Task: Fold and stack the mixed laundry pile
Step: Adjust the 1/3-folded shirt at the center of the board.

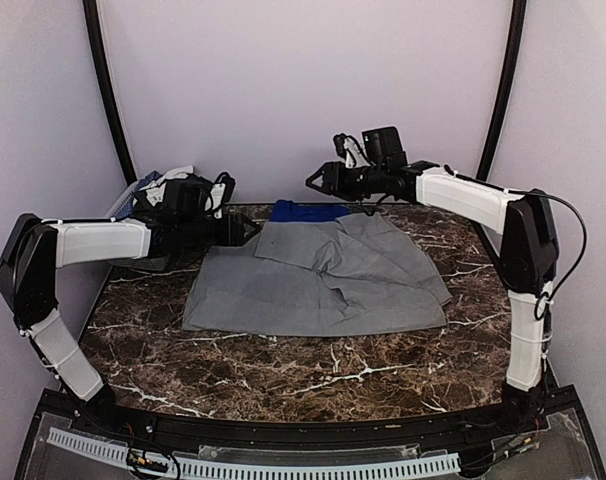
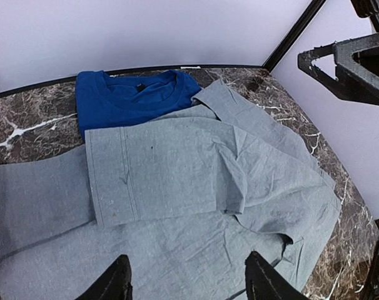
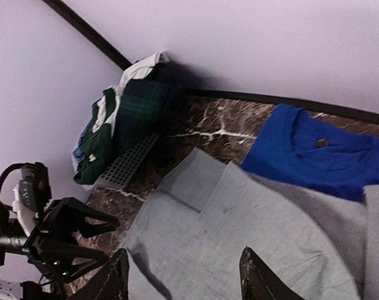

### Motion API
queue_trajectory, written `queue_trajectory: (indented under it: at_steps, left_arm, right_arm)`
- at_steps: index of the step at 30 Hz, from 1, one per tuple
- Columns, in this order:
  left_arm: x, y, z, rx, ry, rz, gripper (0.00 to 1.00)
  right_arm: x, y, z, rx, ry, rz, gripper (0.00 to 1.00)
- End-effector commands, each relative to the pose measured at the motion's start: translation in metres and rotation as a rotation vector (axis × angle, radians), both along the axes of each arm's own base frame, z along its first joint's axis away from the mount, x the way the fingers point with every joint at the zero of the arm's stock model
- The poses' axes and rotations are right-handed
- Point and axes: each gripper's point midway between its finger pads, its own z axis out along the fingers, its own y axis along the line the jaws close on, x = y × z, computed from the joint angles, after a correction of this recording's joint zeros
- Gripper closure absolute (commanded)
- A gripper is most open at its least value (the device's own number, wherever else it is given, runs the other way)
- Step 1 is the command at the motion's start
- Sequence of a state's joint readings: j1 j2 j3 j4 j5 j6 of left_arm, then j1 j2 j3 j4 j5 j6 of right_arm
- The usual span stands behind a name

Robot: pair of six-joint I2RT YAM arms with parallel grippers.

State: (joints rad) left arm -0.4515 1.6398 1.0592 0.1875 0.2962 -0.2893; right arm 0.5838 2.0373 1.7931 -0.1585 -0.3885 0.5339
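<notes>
Lying spread across the middle of the marble table (image 1: 283,370), the light-grey shirt (image 1: 323,275) is seen in the top view with its longer side running from left to right of the frame. Parts of it are turned in over the body as creased flaps. The blue T-shirt (image 1: 305,210) is found just behind it at the upper centre, its near part covered by grey cloth. The remaining garments (image 3: 124,119), dark green and plaid among them, are heaped at the mesh basket (image 3: 130,164) in the upper left of the right wrist view, well apart from the shirt.

The left gripper (image 1: 251,232) is held at the shirt's upper-left corner and is pointed to the right of the frame, along the long side. Its fingers (image 2: 111,284) are shown parted at the bottom of the left wrist view, with grey cloth visible beneath them but nothing pinched. The right gripper (image 1: 316,180) is held higher, over the far edge near the blue T-shirt, and is pointed to the left. Its jaws are likewise parted, and nothing is carried.

The shirt is thus placed to the right of the left gripper and toward the lower frame from the right gripper. The left gripper is judged the nearer to the cloth. A next fold is judged likely to be made across the long axis, so an end edge at the left or right of the frame would have to be taken up.
</notes>
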Motion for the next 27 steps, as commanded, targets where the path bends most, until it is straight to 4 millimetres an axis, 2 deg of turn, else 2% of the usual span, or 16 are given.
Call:
queue_trajectory:
  at_steps: [1, 6, 13, 17, 20, 23, 26, 27]
  left_arm:
    - [0.012, -0.008, 0.006, -0.014, 0.057, -0.008, 0.39]
    - [0.014, -0.010, 0.007, -0.030, 0.055, -0.011, 0.39]
    - [0.012, -0.004, -0.001, -0.009, 0.075, 0.000, 0.39]
    - [0.011, -0.002, -0.002, -0.007, 0.081, 0.007, 0.39]
    - [0.011, 0.002, -0.003, 0.002, 0.084, 0.022, 0.39]
    - [0.013, 0.010, -0.005, 0.012, 0.103, 0.053, 0.39]
    - [0.014, 0.019, -0.002, 0.005, 0.115, 0.091, 0.39]
    - [0.014, 0.021, -0.001, 0.004, 0.117, 0.100, 0.39]
  right_arm:
    - [0.033, -0.036, -0.062, -0.304, -0.008, 0.013, 0.40]
    - [0.051, -0.039, -0.097, -0.437, -0.038, 0.031, 0.38]
    - [0.065, -0.039, -0.131, -0.535, -0.045, 0.064, 0.37]
    - [0.067, -0.034, -0.140, -0.541, -0.056, 0.106, 0.38]
    - [0.062, -0.025, -0.140, -0.511, -0.053, 0.153, 0.48]
    - [0.055, -0.020, -0.139, -0.491, -0.050, 0.204, 0.66]
    - [0.050, -0.021, -0.139, -0.497, -0.041, 0.214, 0.99]
    - [0.049, -0.022, -0.139, -0.502, -0.039, 0.212, 1.00]
